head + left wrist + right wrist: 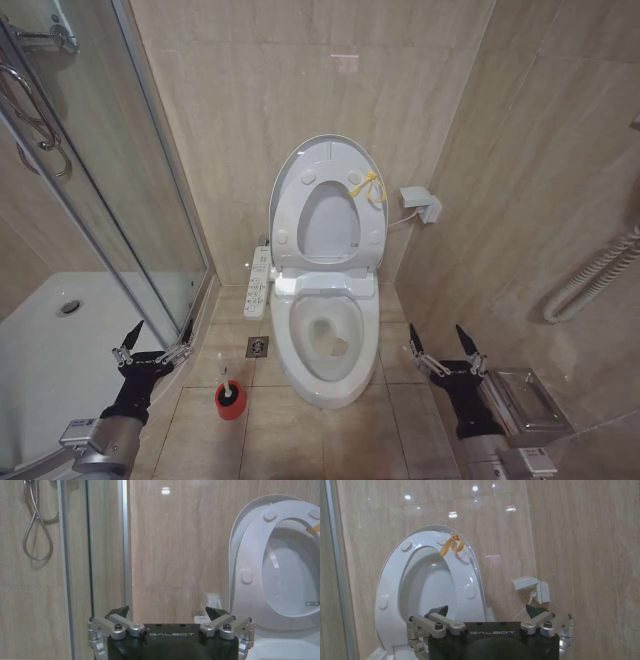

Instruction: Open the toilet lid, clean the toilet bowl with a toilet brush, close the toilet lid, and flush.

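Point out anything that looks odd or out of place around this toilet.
A yellow tie is knotted on the raised white ring-shaped seat, unusual for a toilet. The white ceramic toilet bowl has brownish staining inside. Nothing looks spilled or broken.

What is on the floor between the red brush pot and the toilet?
In the head view, bare tiles and a small floor drain lie between the toilet brush and the toilet bowl.

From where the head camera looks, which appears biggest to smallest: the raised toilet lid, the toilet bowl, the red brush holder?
1. toilet lid and toilet bowl: look alike in size, too close to rank.
2. red brush holder: clearly smallest.
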Controlling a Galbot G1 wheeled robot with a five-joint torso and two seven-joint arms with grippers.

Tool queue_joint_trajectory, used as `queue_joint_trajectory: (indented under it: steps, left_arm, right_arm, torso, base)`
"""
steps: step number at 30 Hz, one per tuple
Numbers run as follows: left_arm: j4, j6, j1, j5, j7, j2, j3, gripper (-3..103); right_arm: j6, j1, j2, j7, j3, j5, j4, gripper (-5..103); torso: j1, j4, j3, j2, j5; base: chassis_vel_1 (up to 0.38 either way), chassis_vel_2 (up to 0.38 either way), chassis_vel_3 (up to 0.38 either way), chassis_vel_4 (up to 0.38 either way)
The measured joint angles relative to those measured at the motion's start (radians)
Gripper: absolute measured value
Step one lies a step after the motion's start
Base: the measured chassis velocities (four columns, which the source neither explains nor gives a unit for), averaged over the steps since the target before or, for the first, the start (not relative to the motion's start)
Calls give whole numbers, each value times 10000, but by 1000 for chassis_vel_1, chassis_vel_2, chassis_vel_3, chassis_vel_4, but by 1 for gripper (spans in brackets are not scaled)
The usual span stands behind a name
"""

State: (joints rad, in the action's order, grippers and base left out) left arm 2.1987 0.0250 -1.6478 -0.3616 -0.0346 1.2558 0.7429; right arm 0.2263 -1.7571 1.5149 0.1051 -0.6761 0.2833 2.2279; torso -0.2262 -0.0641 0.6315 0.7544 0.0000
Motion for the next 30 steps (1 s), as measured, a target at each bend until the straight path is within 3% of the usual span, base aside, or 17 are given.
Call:
queue_joint_trajectory:
  steps: [30]
  left_arm:
    - [0, 0, 0, 0, 0, 0, 0, 100]
  right_arm:
    - [4, 12, -10, -6, 17, -7, -26, 100]
  torso:
    - [0, 0, 0, 0, 1]
  base:
    - [0, 0, 0, 0]
